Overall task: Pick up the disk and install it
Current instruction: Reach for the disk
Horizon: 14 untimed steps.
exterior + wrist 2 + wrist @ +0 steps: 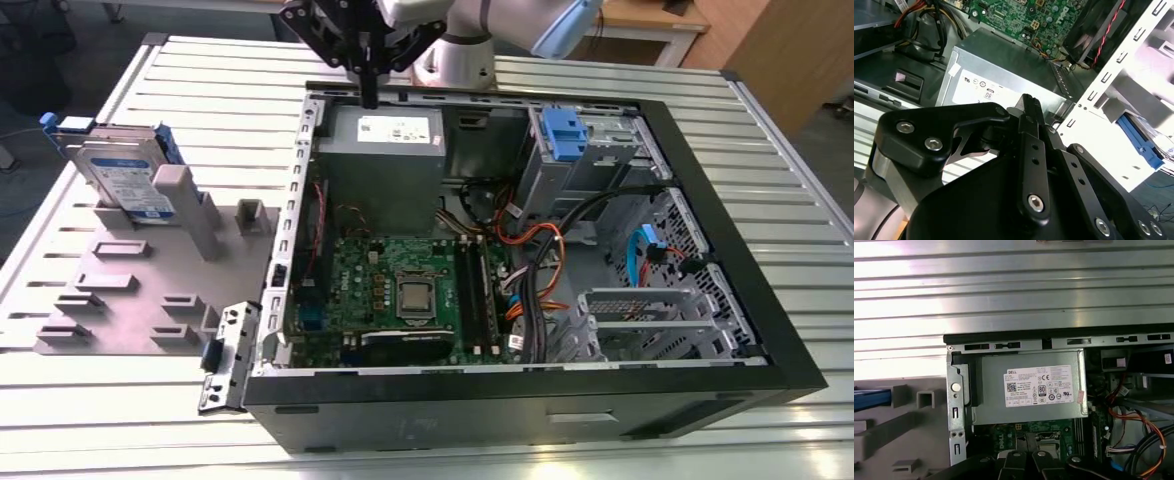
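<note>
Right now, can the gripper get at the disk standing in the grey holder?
Probably yes. The disk stands on edge in the grey holder outside the case, its top bare. The gripper hangs over the power supply, above the case wall, so nothing seems to block it.

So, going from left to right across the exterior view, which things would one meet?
disk standing upright → grey power-supply box → blue-fronted drive unit → right wall of the case
</note>
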{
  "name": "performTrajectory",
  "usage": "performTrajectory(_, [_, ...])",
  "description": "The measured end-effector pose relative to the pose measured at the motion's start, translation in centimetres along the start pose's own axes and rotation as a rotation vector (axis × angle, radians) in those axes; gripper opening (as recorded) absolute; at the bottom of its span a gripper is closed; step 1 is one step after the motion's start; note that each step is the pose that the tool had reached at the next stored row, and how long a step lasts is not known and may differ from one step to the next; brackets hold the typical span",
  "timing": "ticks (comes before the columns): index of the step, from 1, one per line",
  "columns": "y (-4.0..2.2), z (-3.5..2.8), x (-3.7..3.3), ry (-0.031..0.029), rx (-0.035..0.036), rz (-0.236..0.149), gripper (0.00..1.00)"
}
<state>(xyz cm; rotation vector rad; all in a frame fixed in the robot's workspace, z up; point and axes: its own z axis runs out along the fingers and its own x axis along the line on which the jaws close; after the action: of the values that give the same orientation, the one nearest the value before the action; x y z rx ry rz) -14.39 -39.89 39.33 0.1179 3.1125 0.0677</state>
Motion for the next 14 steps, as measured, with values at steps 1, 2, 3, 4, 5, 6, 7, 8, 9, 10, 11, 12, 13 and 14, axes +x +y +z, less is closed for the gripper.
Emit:
performTrajectory(1, [-0.01,0.0,0.11,0.0001,0.0,0.0,0.11])
performTrajectory(2, [-0.02,-0.01,0.23,0.0,0.0,0.0,0.11])
performTrajectory(3, [-0.03,-0.01,0.36,0.0,0.0,0.0,0.11])
performTrajectory(4, [-0.03,-0.01,0.47,0.0,0.0,0.0,0.11])
performTrajectory(5, [-0.04,-0.02,0.57,0.0,0.0,0.0,0.11])
performTrajectory(6, [-0.05,-0.02,0.66,0.0,0.0,0.0,0.11])
performTrajectory(7, [-0.06,-0.02,0.75,0.0,0.0,0.0,0.11])
performTrajectory(8, [-0.06,-0.02,0.84,0.0,0.0,0.0,0.11])
performTrajectory(9, [-0.07,-0.02,0.92,0.0,0.0,0.0,0.11])
performTrajectory(10, [-0.07,-0.03,1.0,0.0001,0.0,0.0,0.11])
performTrajectory(11, [-0.08,-0.03,1.07,0.0,0.0,0.0,0.11])
performTrajectory(12, [-0.08,-0.03,1.15,0.0,0.0001,0.0,0.11])
performTrajectory(13, [-0.1,-0.04,1.26,0.0001,0.0001,0.0,0.11])
performTrajectory(14, [-0.1,-0.04,1.39,0.0,0.0,0.0,0.11])
